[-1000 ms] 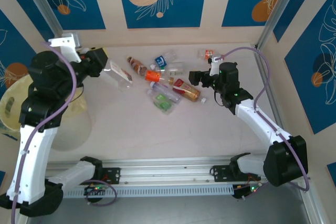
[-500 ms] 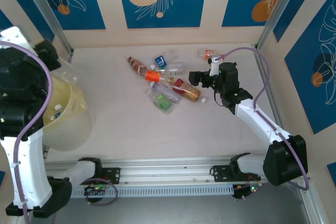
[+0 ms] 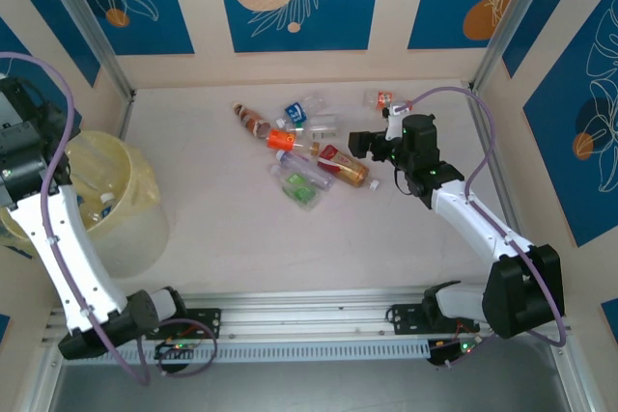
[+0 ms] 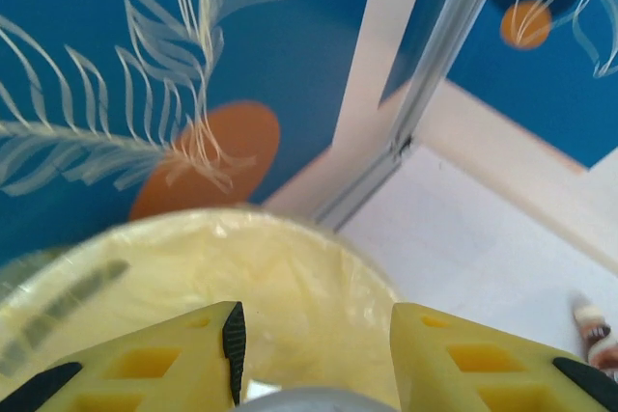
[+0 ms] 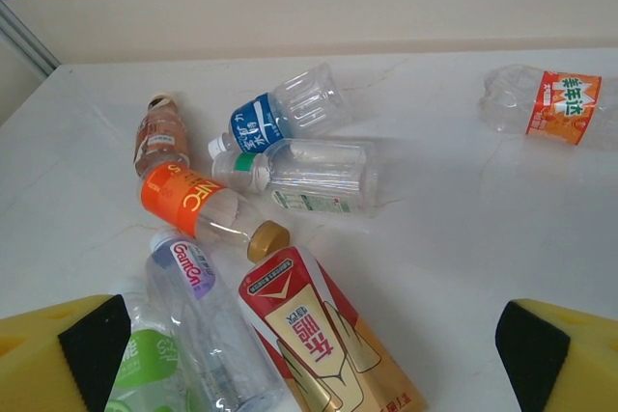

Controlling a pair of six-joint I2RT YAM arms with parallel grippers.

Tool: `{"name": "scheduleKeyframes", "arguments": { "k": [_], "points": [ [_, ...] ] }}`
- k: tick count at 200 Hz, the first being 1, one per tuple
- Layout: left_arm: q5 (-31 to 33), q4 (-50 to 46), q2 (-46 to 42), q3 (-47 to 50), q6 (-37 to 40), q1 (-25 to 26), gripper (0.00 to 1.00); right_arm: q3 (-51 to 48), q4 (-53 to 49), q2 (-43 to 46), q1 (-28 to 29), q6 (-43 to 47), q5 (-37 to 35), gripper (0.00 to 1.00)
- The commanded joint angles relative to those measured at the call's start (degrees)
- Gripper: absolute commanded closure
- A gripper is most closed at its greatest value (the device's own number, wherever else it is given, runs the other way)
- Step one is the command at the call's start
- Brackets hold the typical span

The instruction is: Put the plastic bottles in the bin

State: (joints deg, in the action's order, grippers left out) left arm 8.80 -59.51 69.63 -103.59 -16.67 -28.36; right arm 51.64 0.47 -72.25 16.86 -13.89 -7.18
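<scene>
The bin [image 3: 114, 207] stands at the left edge, a pale yellow bucket with a bottle [image 3: 104, 206] lying inside. My left gripper [image 4: 314, 340] hangs over the bin [image 4: 193, 277], with a clear bottle between its fingers. Several bottles lie mid-table: brown [image 5: 161, 134], blue-label [image 5: 280, 113], clear [image 5: 314, 176], orange NFC [image 5: 188, 198], purple-label [image 5: 208, 320], green-label [image 5: 145, 373] and red-and-gold [image 5: 323, 340]. One orange-label bottle [image 5: 546, 103] lies apart to the right. My right gripper [image 3: 360, 145] is wide open just right of the red-and-gold bottle [image 3: 343, 165].
Blue patterned walls and metal posts [image 3: 92, 21] close in the table on three sides. A small white cap [image 3: 375, 183] lies beside the cluster. Bare tabletop [image 3: 232, 229] lies between the bin and the bottles.
My left arm swung from the table's middle to above the bin carrying a clear bottle; the gripper still holds the bottle. The right arm has not moved.
</scene>
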Motion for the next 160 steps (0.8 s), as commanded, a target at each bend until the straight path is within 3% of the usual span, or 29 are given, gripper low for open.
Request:
{"name": "scheduleKeyframes", "arguments": {
  "k": [1,25,57,65,75,82,106,120,160],
  "points": [
    [-14.05,0.20,-0.25,2.42,-2.97,-4.83,1.00,-0.04,-0.12,0.39,-0.39,0.99,-0.67,0.01],
    [-19.23,1.31,-0.06,5.96,-3.33,-8.74,0.97,-0.13,-0.17,0.22,-0.55,1.05,-0.47,0.01],
    [-22.51,0.87,2.22,11.92,-2.00,-12.32,0.79,-0.05,-0.01,-0.22,-0.59,0.97,-0.21,0.01],
    [-21.79,0.72,2.65,13.44,-1.42,-12.58,0.69,0.04,-0.07,-0.22,-0.60,0.98,-0.05,0.01],
    [-20.86,0.67,3.04,14.81,-1.09,-12.69,0.46,0.13,-0.10,-0.23,-0.58,0.96,0.06,0.01],
    [-20.64,0.91,3.02,15.33,-1.07,-12.69,0.35,0.20,-0.07,-0.23,-0.60,0.89,0.15,0.01],
    [-21.53,1.15,2.98,12.45,-1.03,-12.69,0.10,0.39,-0.44,-0.09,-0.60,0.55,0.41,0.01],
    [-21.50,1.34,2.97,10.78,-1.49,-12.62,0.01,0.16,-0.27,-0.09,-0.53,-0.05,0.42,0.00],
    [-23.99,2.98,1.95,10.84,-2.97,-12.00,0.00,-0.25,0.67,0.01,-0.59,-1.68,0.26,0.00]
  ]
}}
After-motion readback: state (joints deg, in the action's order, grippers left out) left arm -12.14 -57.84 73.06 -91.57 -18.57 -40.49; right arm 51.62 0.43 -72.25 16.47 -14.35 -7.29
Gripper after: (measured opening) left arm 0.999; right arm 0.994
